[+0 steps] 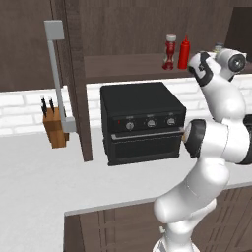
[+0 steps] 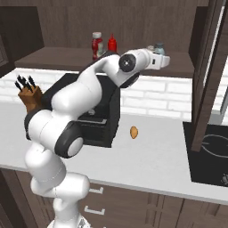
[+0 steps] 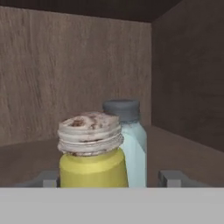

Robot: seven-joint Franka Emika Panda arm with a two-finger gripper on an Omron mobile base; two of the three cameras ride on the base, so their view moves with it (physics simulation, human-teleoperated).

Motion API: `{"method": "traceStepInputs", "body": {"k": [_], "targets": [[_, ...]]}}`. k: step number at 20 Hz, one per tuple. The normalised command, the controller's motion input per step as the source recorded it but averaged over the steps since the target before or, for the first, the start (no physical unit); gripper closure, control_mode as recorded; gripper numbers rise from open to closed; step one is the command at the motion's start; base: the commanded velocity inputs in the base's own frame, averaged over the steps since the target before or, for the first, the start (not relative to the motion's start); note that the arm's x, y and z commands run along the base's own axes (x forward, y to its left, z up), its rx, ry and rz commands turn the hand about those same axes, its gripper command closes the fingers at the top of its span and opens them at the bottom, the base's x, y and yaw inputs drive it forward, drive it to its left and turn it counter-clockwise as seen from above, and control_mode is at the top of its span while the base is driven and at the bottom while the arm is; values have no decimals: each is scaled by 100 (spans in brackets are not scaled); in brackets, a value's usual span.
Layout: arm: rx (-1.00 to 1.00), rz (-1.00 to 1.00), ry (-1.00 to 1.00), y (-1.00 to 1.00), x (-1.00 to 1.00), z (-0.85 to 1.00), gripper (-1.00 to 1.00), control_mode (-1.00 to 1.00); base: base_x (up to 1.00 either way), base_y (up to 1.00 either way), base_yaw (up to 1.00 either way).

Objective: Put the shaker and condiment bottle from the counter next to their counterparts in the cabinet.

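Claw (image 3: 109, 179): open wide, one finger on each side of the yellow shaker, not touching it.
Yellow shaker (image 3: 92, 154): stood upright on the cabinet shelf (image 1: 128, 66), near its right end, just in front of the blue shaker (image 3: 131, 142).
Condiment bottle (image 1: 170, 51): upright on the same shelf, just left of the slim red squeeze bottle (image 1: 184, 52).
Counter (image 1: 39, 177): held a black oven (image 1: 141, 122) and a knife block (image 1: 55, 125).

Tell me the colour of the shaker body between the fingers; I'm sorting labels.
Yellow, with a greyish-brown top. The shaker shows best in the hand view.
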Motion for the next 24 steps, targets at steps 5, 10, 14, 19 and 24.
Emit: {"method": "traceStepInputs", "body": {"k": [5, 10, 14, 19, 24], "targets": [[0, 0, 0, 15, -69, 2, -100, -100, 0, 0, 0], [0, 0, 0, 32, -88, 15, -100, -100, 0, 0, 0], [0, -2, 0, 46, -100, 48, -100, -100, 0, 0, 0], [1, -11, 8, 38, -98, 58, -100, -100, 0, 0, 0], [4, -19, 23, 23, -95, 42, -100, -100, 0, 0, 0]]}}
